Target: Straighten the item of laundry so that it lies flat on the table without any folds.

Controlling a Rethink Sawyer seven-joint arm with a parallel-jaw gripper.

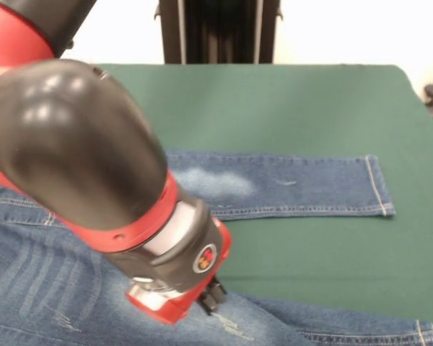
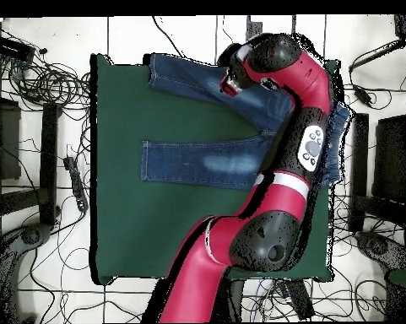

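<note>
We find the jeans [image 1: 289, 187] spread on the green desk [image 1: 310, 101], one leg stretched out flat to its hemmed cuff, the other running under the arm [image 2: 303, 110] toward the desk's edge. In the overhead view the two legs splay apart from the waist, which lies beneath the arm's links at the desk's side.

The claw [image 1: 211, 297] sits low over the nearer leg, close to or touching the denim; it is clenched, as the fingers in the front view show.

We judge the step in hand to be work on that nearer leg, either a pinch or a drag to smooth it. The next move likely calls for drawing this leg straight and parallel with the flat one, keeping the cloth on the desk.

Hidden: the waist and buttons, much of the nearer leg, any folds beneath the arm. The leg's cuff is cut off at the front view's corner.
</note>
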